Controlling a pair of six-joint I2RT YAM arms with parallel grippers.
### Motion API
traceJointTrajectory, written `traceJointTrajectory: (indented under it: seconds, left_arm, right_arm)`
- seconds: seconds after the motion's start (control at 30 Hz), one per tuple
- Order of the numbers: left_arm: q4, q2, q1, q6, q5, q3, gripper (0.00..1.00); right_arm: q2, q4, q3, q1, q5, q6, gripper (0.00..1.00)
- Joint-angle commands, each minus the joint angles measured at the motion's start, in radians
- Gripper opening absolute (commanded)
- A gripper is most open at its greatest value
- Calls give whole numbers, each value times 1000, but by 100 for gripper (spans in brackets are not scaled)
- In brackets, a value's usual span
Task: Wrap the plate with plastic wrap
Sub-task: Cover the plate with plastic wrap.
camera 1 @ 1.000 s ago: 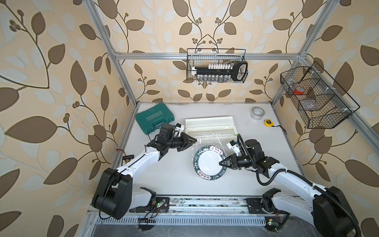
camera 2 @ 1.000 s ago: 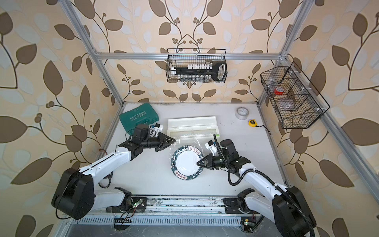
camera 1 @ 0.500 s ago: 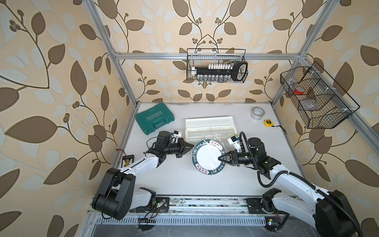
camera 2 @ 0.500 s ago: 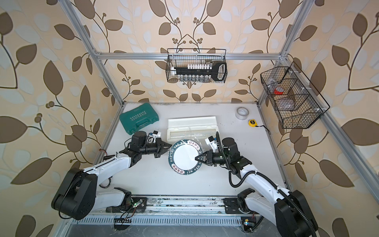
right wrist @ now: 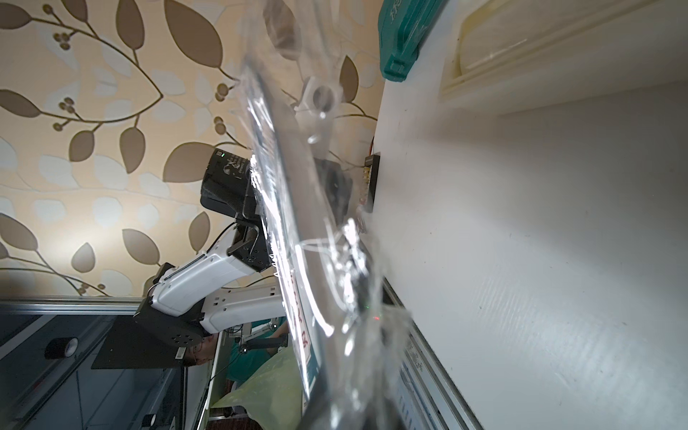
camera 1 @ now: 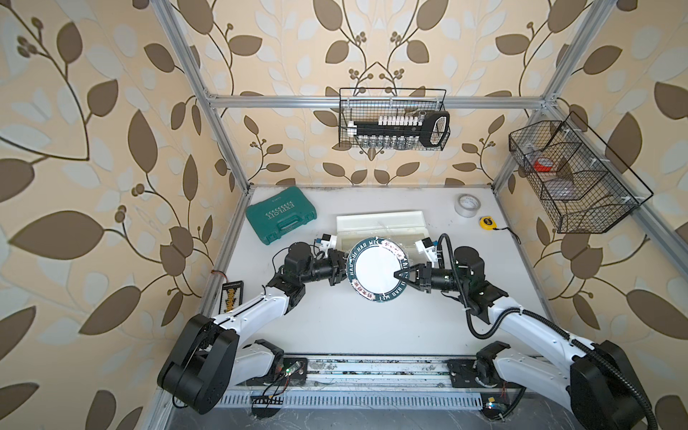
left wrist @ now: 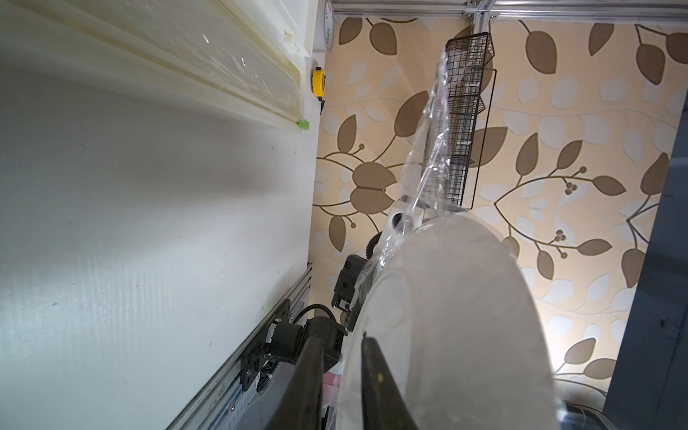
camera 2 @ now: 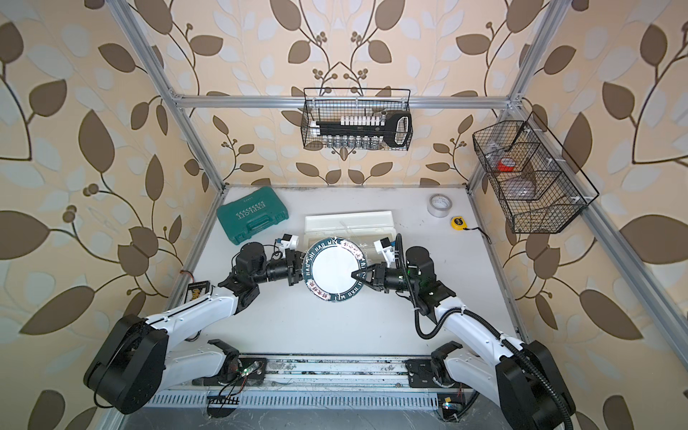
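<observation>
The plate [camera 1: 375, 270], white with a navy lettered rim, hangs above the table between both arms in both top views. My right gripper [camera 1: 397, 274] is shut on its right rim. My left gripper [camera 1: 341, 268] meets the left rim. In the left wrist view its fingers [left wrist: 311, 372] stand slightly apart with the plate's edge [left wrist: 446, 316] between them and a gap showing. Crinkly plastic wrap [left wrist: 433, 149] trails from the plate's far edge, and in the right wrist view the plastic wrap [right wrist: 316, 242] drapes over the rim and blurs my right fingers.
The white dispenser box [camera 1: 379, 223] lies just behind the plate. A green tool case [camera 1: 281, 219] sits at the back left, a grey tape roll [camera 1: 467, 204] and a yellow tape measure [camera 1: 487, 222] at the back right. Wire baskets [camera 1: 392, 119] hang on the walls.
The right gripper has lifted the plate and carried it a little toward the dispenser. The left arm rose a little at the plate's left rim, and its jaws have parted around the edge.
</observation>
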Motion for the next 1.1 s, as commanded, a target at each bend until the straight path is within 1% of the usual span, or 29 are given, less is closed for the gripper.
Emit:
traceJointTrajectory:
  seconds: [0.0,0.07,0.13,0.3,0.37,0.43,0.5,0.57,0.6,0.67,0.7,0.8,0.87,1.0,1.07]
  left_arm:
    - [146,7,-20,-22,76,30,30]
    - [111,12,-17,-14,89,34,38]
    - [36,5,-6,13,105,30,43]
    - [-228,-63,29,126,130,2,51]
    - [-390,-107,36,207,122,7,52]
    - [-481,-150,50,249,122,4,54]
    - [-615,-192,87,311,112,15,55]
    - [-851,-248,171,432,67,69,57]
    - [-941,-276,211,484,45,108,59]
    - [-1019,-320,244,535,7,174,63]
    - [-1020,-339,242,542,-4,205,66]
    - [-847,-408,209,417,-29,185,72]
    - [-761,-417,142,373,-84,160,75]
    - [-712,-330,-48,399,-200,178,74]
    - [-682,-279,-110,410,-232,189,72]
  right_arm:
    - [-4,25,21,6,56,25,0]
    - [-12,29,20,5,63,31,0]
    - [-14,37,17,4,67,41,0]
    - [-20,79,5,2,91,88,0]
    - [-24,85,5,1,108,104,0]
    - [-25,86,5,-1,121,114,0]
    - [-25,78,8,0,130,115,0]
    - [-24,60,8,0,141,109,0]
    - [-25,47,7,0,147,101,0]
    - [-31,17,8,0,162,83,0]
    - [-34,2,7,-1,170,75,0]
    - [-43,-26,10,1,190,65,0]
    - [-45,-39,13,0,200,62,0]
    - [-44,-41,16,9,220,73,0]
    - [-40,-39,22,16,223,77,0]
